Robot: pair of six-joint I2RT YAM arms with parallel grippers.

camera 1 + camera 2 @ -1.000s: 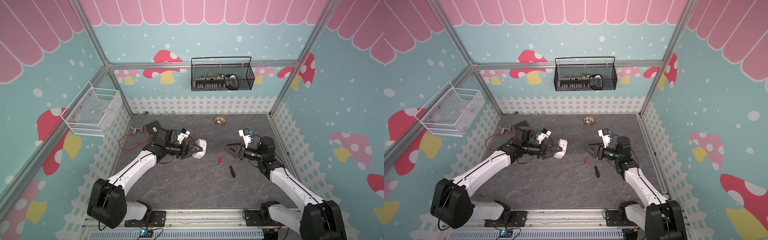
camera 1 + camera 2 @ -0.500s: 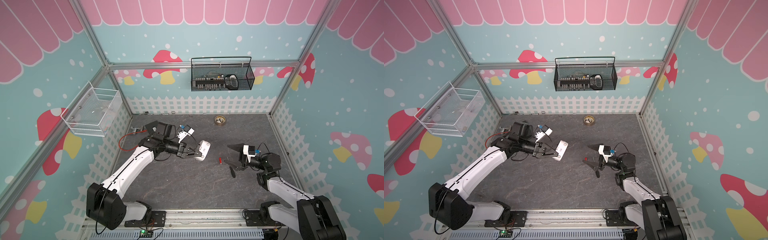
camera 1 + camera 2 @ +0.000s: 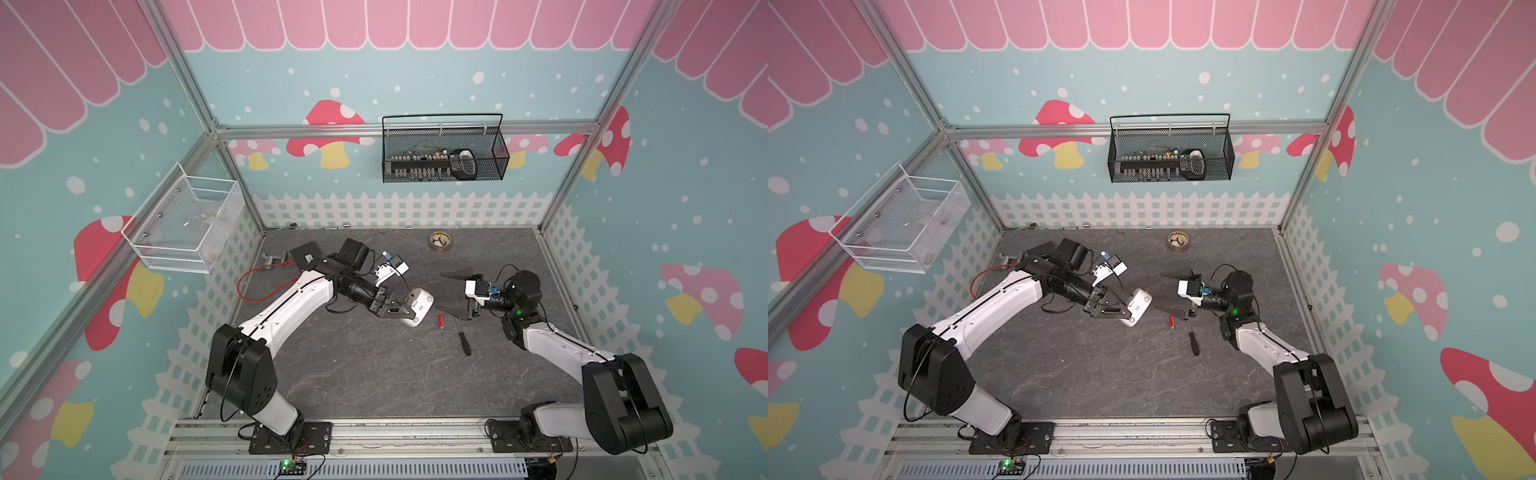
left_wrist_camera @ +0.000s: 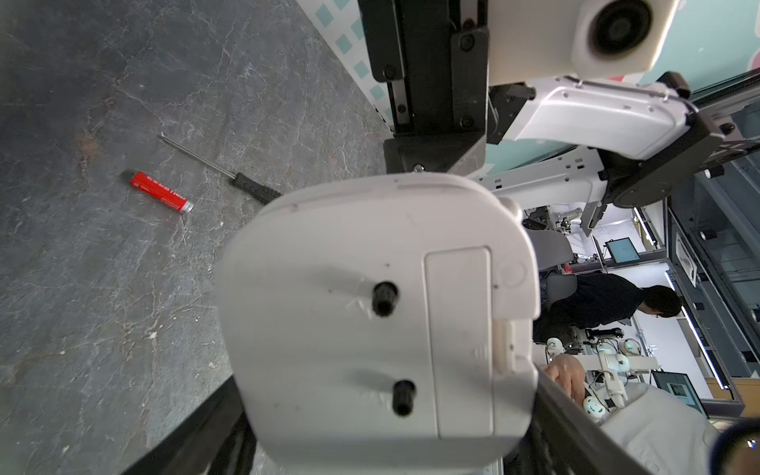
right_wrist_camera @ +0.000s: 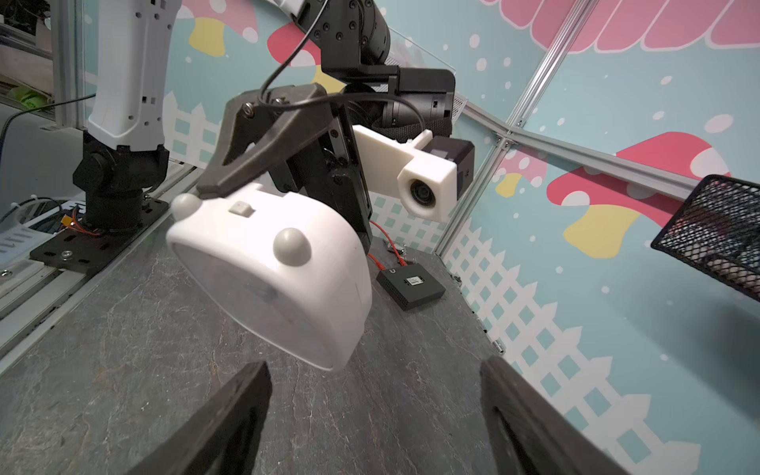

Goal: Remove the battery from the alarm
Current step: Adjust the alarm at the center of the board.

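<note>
Since the alarm's compartment cover is still in place, you're likely not done — left pincer [image 3: 409,308] clamping the alarm, right pincer [image 3: 439,291] apart.

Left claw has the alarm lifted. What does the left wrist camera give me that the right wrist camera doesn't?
Left wrist only: the alarm's back, with its compartment cover in place and two black knobs, plus the battery and the screwdriver lying apart on the table.
Right wrist only: the alarm's top button and two domed bumps, the left claw gripping it, the open right claw, a black box and a wire basket.
Both: the alarm held off the table.
</note>
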